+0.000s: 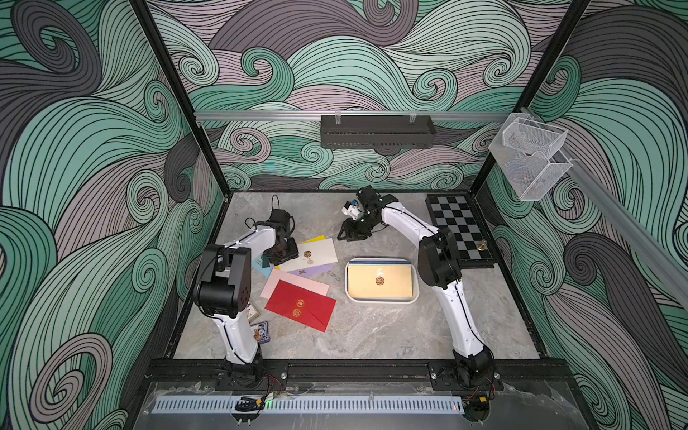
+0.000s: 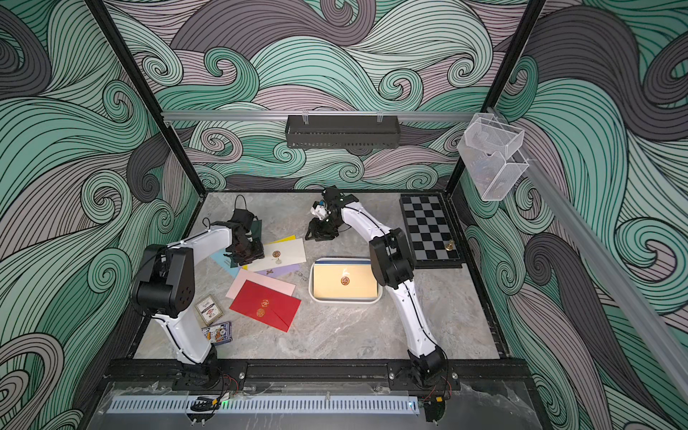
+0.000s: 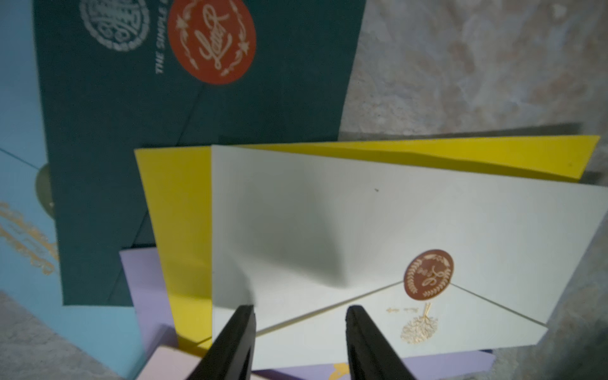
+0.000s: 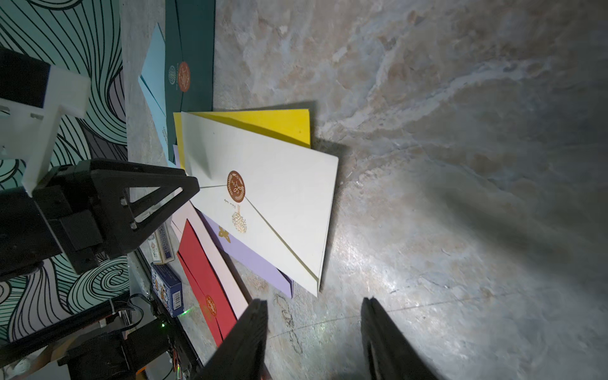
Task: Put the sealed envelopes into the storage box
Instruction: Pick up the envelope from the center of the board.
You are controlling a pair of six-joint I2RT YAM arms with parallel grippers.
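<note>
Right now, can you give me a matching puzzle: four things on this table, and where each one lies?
Things:
1 tan envelope
2 red envelope
3 brass chess piece
4 white envelope

Places:
A on the chessboard
B on the yellow envelope
C in the storage box
D partly covering the pink envelope

Pairs: 1-C, 2-D, 3-A, 4-B.

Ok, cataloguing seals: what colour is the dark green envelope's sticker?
Orange-red round sticker, gold script; best in left wrist view.
</note>
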